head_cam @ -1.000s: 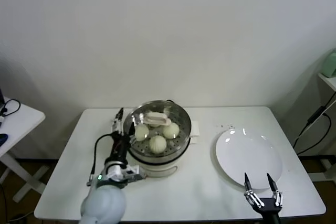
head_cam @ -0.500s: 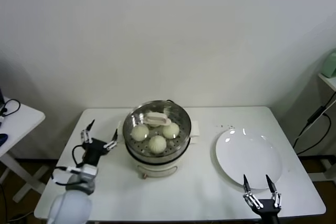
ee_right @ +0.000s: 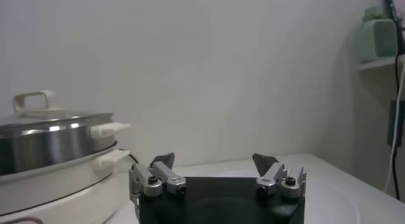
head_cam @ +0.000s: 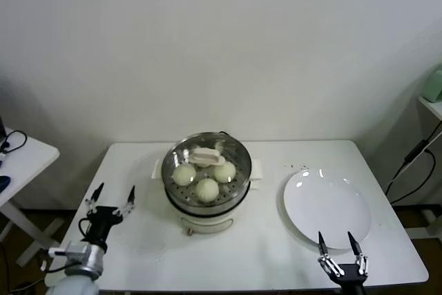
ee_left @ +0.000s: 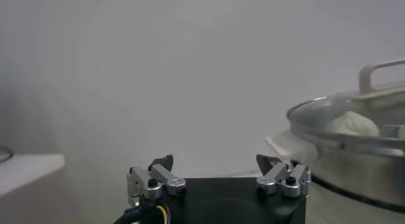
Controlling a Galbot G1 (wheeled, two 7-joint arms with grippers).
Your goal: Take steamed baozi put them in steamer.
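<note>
The steel steamer (head_cam: 206,195) stands at the table's middle with a glass lid (head_cam: 195,148) on it. Under the lid three cream-white baozi (head_cam: 207,189) show. My left gripper (head_cam: 110,197) is open and empty, above the table's left edge, well apart from the steamer. In the left wrist view the gripper (ee_left: 215,162) faces the wall, with the steamer (ee_left: 354,155) off to the right and a baozi (ee_left: 352,123) behind the glass. My right gripper (head_cam: 336,243) is open and empty at the front right edge; it also shows in the right wrist view (ee_right: 214,160).
An empty flat white plate (head_cam: 327,206) lies right of the steamer, just beyond my right gripper. A small side table (head_cam: 21,157) stands off to the left. The steamer (ee_right: 50,155) shows close up in the right wrist view.
My left gripper has drawn back from beside the steamer's left side, moving left and toward the table's front edge. The lid stays on the steamer. The right arm barely moved.
</note>
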